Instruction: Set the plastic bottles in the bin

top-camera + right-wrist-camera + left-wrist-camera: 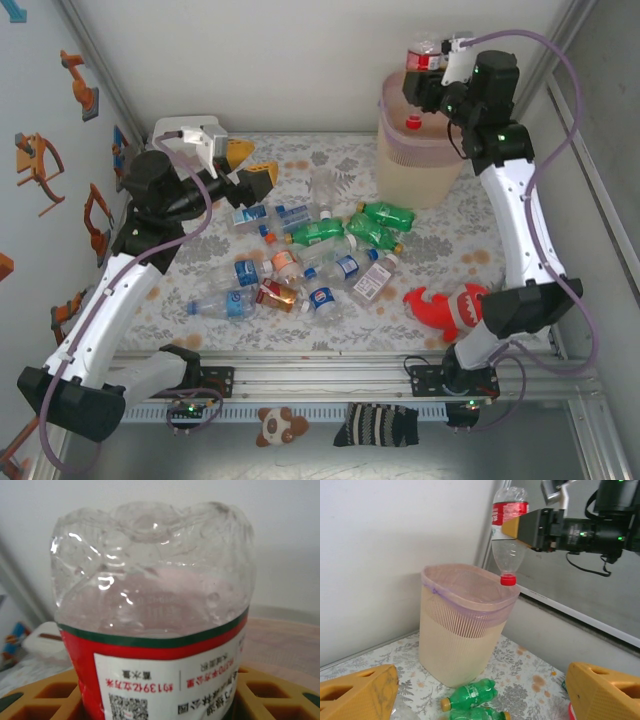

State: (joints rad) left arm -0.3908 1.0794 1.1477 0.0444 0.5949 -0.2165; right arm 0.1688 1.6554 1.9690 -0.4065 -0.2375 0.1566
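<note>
Red-capped bottle (508,555) in right gripper (514,526), above bin (470,607)

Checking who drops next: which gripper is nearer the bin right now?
Right. The right gripper holds a red-labelled bottle cap-down over the bin. The left gripper, open, is far off to the bin's left, near the loose bottles.

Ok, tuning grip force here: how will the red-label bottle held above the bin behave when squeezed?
The red-label bottle looks empty, so probably light. Its clear walls look thin, likely denting under the right gripper. Smooth plastic, held cap-down over the bin, it may slip if grip loosens.
</note>
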